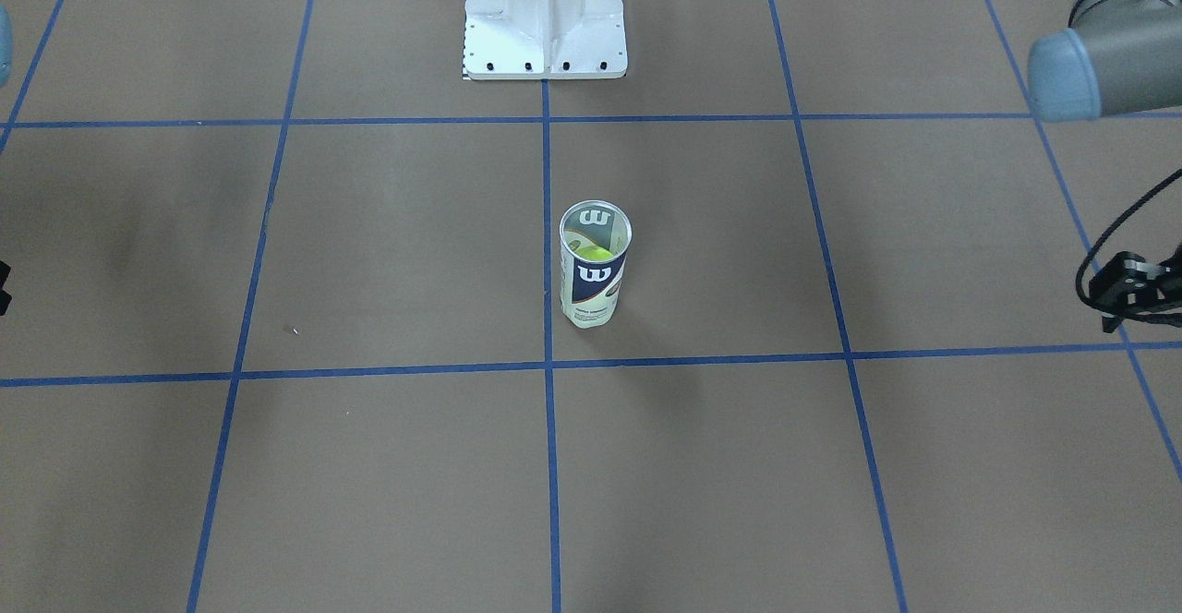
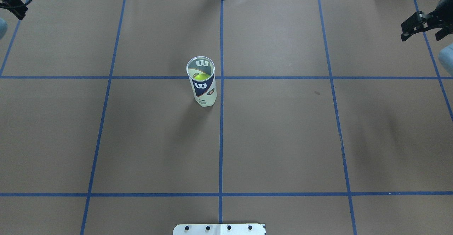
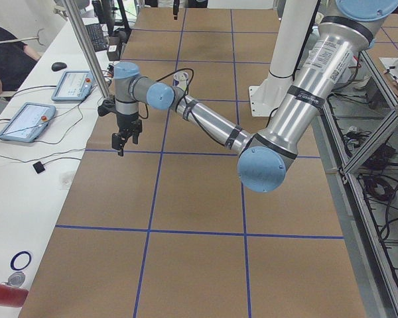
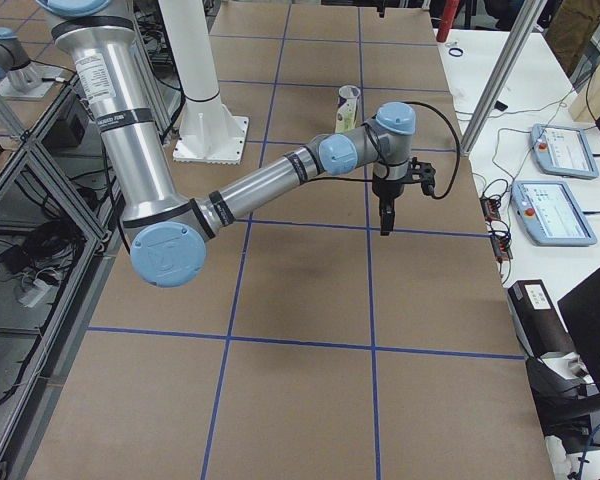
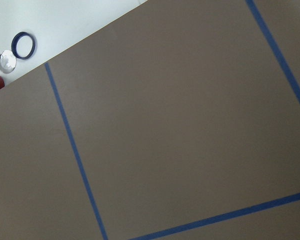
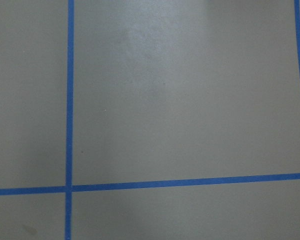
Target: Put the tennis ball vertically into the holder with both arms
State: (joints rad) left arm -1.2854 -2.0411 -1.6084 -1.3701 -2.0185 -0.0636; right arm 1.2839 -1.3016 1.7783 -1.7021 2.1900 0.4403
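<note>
In the front-facing view the holder (image 1: 595, 267) stands upright near the middle of the tabletop (image 1: 369, 244), mouth open, with a tennis ball (image 1: 591, 251) low inside it. It sits just beside the centre tape line (image 1: 547, 179), well apart from the white pedestal base (image 1: 545, 31). The left gripper (image 1: 1131, 292) is cut off by the view's right edge, so I cannot tell how its fingers stand.

In the overhead view the holder is alone in the middle. The right gripper (image 2: 423, 29) hangs near the far right corner, fingers spread and holding nothing. The left gripper is at the far left corner, well apart from it.

In the left side view the left arm (image 3: 278, 126) reaches to the tabletop's operator-side edge, gripper pointing down, with two pendants (image 3: 76, 85) on the white desk beside it.

In the right side view the right arm (image 4: 270, 185) reaches likewise, and the holder stands behind it.

The left wrist view shows the tabletop's edge, with a blue ring (image 5: 24, 45) beyond it. The right wrist view shows only taped tabletop.
</note>
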